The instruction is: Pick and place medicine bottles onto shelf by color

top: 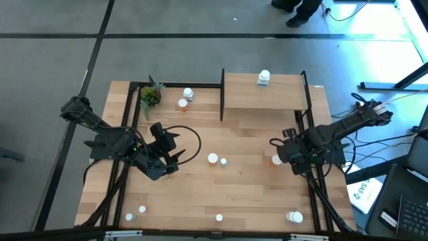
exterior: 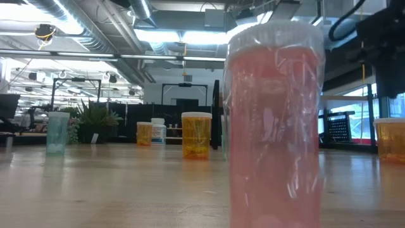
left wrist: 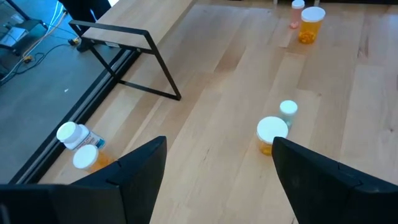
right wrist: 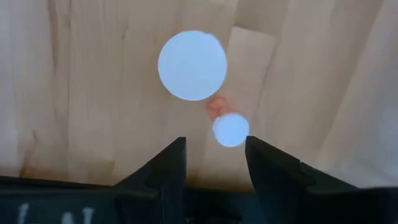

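Bottles scattered over table (top: 254,194) when you look from above: one white bottle (top: 264,77) on shelf (top: 281,94), two (top: 186,98) beside plant (top: 150,95), two mid-table (top: 212,158), others along near edge. Left gripper (top: 175,152) hovered left of centre, right gripper (top: 277,152) over orange bottle (top: 277,160). Low view: pink bottle (exterior: 273,120) filled your foreground, orange ones (exterior: 196,134) behind. Left wrist: fingers (left wrist: 134,171) spread wide, empty, orange bottle (left wrist: 272,134) ahead between them. Right wrist: fingers (right wrist: 165,165) part open, holding nothing; you saw small white cap (right wrist: 231,130) between tips, larger cap (right wrist: 192,65) beyond.
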Action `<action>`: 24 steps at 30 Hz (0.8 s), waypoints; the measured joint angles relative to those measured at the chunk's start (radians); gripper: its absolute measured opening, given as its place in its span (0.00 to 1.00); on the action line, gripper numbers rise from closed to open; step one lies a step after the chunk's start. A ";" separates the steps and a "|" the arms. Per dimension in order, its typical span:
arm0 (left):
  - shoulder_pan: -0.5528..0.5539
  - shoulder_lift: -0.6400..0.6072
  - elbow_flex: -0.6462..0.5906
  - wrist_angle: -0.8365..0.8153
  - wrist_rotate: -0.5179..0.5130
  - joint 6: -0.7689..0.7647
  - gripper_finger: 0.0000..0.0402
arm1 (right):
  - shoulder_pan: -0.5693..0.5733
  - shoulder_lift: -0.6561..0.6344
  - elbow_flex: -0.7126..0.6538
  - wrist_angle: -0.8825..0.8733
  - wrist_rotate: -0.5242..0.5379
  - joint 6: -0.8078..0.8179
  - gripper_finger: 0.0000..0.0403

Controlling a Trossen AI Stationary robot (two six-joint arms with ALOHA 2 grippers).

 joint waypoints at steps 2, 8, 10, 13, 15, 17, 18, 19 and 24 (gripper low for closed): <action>0.000 0.000 0.000 0.000 0.000 0.000 0.71 | 0.000 0.001 -0.026 0.020 -0.008 0.000 0.41; 0.000 0.000 0.000 0.000 0.000 0.000 0.71 | 0.000 0.001 -0.056 0.044 0.012 -0.012 0.41; 0.000 0.000 0.000 0.000 0.000 0.000 0.71 | 0.000 0.001 -0.056 0.043 0.017 -0.010 0.41; 0.000 0.000 0.000 0.000 0.000 0.000 0.71 | 0.000 0.001 -0.056 0.043 0.019 -0.001 0.41; 0.000 0.000 0.000 0.000 0.000 0.000 0.71 | 0.000 0.001 -0.056 0.043 0.019 0.000 0.41; 0.000 0.000 0.000 0.000 0.000 0.002 0.71 | 0.000 0.001 -0.056 0.043 0.019 0.000 0.41; 0.000 0.000 0.000 0.000 0.000 0.004 0.71 | 0.000 0.001 -0.056 0.044 0.019 0.000 0.41; 0.000 0.000 0.000 0.002 0.000 0.004 0.71 | 0.000 0.001 -0.056 0.044 0.019 0.000 0.41; -0.001 0.007 0.000 0.018 0.023 0.007 0.71 | 0.000 0.001 -0.056 0.044 0.019 0.000 0.41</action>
